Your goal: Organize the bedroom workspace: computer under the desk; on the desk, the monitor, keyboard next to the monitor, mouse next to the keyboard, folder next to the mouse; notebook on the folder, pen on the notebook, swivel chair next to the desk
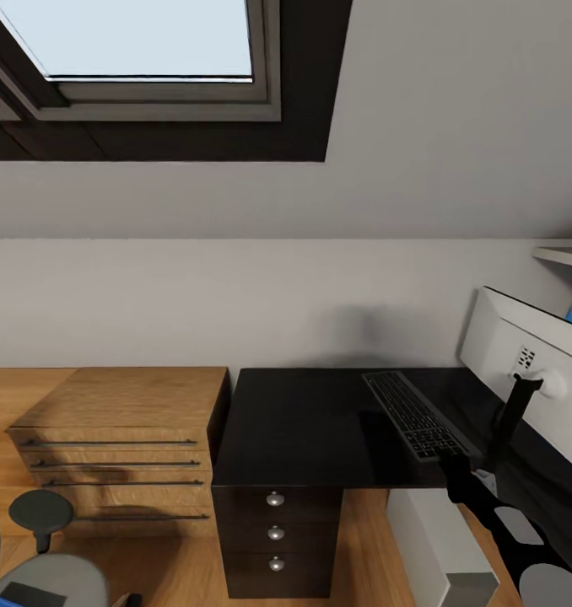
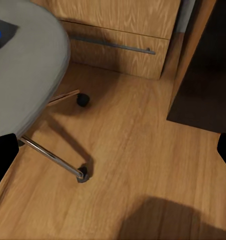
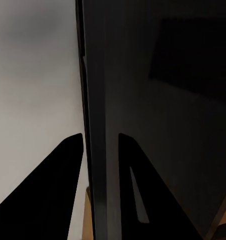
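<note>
Two black jaws of the right gripper (image 3: 100, 150) straddle the thin edge of the glossy tabletop (image 1: 311, 430) beside the keyboard (image 1: 417, 415), while the left gripper's (image 2: 113, 150) jaws hang apart over the floor near the swivel chair (image 2: 28, 70).

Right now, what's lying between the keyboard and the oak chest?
Nothing: in the head view only bare glossy desk top lies between the keyboard and the oak chest.
</note>
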`<state>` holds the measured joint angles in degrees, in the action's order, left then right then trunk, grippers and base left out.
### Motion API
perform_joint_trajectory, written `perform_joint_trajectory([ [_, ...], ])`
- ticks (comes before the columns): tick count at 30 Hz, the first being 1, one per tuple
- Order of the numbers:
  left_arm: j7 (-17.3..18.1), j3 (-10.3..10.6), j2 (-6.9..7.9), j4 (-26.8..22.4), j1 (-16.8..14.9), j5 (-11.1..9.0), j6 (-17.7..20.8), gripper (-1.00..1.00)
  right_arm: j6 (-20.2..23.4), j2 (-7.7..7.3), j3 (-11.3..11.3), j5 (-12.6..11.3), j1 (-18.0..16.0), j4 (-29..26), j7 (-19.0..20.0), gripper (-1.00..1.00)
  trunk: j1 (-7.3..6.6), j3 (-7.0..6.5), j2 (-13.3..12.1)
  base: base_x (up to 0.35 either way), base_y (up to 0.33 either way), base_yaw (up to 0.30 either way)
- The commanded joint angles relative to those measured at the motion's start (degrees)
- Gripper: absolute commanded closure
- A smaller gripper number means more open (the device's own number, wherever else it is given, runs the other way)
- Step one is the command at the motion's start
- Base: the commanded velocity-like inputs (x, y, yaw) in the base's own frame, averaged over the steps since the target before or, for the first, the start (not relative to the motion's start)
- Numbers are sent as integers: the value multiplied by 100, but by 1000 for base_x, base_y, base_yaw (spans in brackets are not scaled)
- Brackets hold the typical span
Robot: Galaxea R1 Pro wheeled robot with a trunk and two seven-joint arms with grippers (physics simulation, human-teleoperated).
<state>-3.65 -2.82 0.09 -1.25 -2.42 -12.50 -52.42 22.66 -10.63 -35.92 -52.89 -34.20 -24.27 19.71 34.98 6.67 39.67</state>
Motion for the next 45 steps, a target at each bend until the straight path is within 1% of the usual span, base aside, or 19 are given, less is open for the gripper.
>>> perform_joint_trajectory([
  [1, -39, -25, -1, 2, -4, 55, -11, -100, 54, 5, -40, -30, -7, 1, 19, 100, 2, 10, 8, 9, -2, 0],
  [7, -39, -22, -1, 2, -4, 55, -6, -100, 54, 6, -41, -38, -7, 1, 17, 100, 2, 10, 8, -17, -2, 0],
  [14, -40, -23, -1, 2, -4, 55, 2, -100, 54, 6, -46, -45, -7, 9, 15, 100, 2, 10, 8, -158, -81, 0],
  [22, -40, -25, -1, 2, -4, 55, -10, -100, 54, 8, -47, -39, -6, 16, 15, 100, 2, 10, 8, -35, -22, 0],
  [33, -48, -25, -67, 2, -4, 55, -5, -100, 54, 2, -47, -32, -7, 95, 15, 100, 2, 10, 8, -2, -1, 0],
  [35, -34, -11, -133, -15, -4, 63, -70, -100, 126, 68, -43, -106, -74, 26, 74, 100, 2, 10, 8, 0, 0, 0],
  [39, -33, -10, -262, -15, -4, 63, -198, -100, 245, 201, -45, -104, -207, -94, 201, 100, 2, 10, 8, 0, 0, 0],
  [40, -33, -11, -294, -15, -4, 63, -194, -100, 243, 209, -43, -98, -240, -95, 199, 100, 2, 10, 8, 0, 0, 0],
  [43, -31, -9, -389, -70, -4, 63, -196, -100, 246, 284, -46, -91, -224, -51, 204, 100, 2, 10, 8, 0, 0, 0],
  [45, -31, -8, -409, -91, -4, 63, -194, -100, 247, 304, -46, -90, -204, -30, 206, 100, 2, 10, 8, 0, 0, 0],
])
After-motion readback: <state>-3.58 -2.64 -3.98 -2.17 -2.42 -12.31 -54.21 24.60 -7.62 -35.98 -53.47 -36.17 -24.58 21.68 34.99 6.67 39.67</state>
